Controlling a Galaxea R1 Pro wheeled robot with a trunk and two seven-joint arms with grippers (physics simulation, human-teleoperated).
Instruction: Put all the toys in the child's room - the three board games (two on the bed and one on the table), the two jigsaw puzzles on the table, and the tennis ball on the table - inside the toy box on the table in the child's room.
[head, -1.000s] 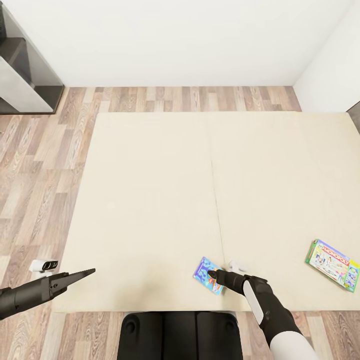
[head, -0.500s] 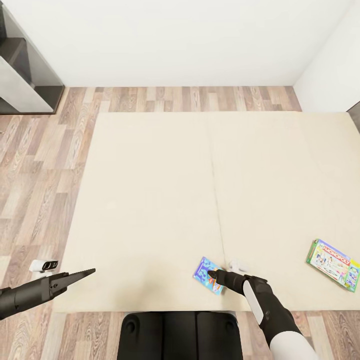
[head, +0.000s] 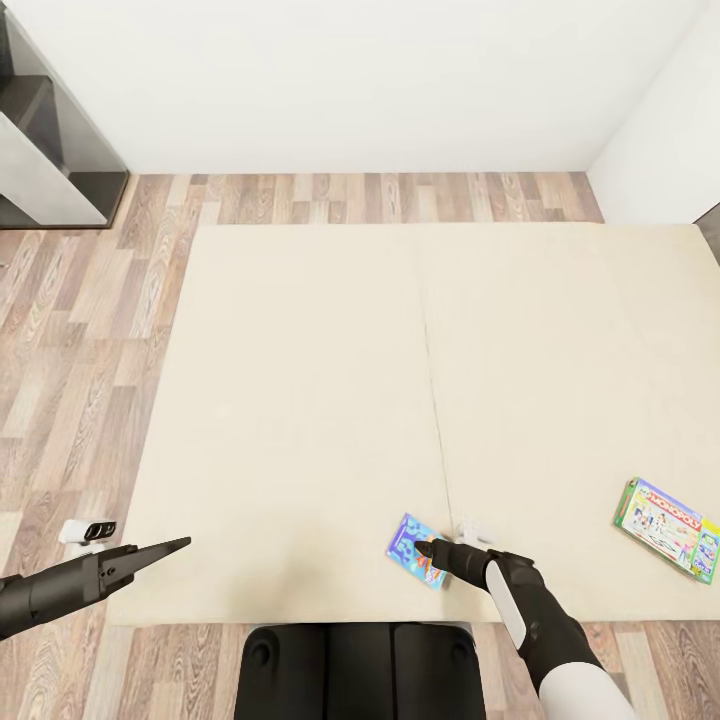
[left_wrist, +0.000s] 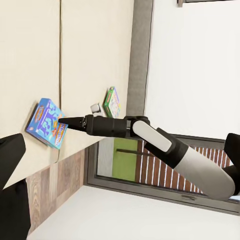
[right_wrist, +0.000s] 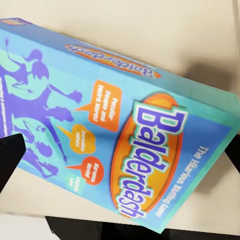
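Bed (head: 300, 400) with cream top on wood-plank floor (head: 80, 340), white walls behind.

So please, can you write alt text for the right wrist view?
A blue Balderdash board game lies tilted on the cream bed, seen close up. Dark tips of the right end effector show at the picture's edges, on either side of the carton.

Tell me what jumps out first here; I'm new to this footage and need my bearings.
A wide cream bed takes up most of the head view, with two bright game cartons near its front edge. The blue Balderdash box lies right at the right gripper, which points at it; the green Monopoly box sits off toward the bed's right side. The left gripper hovers at the bed's left corner.
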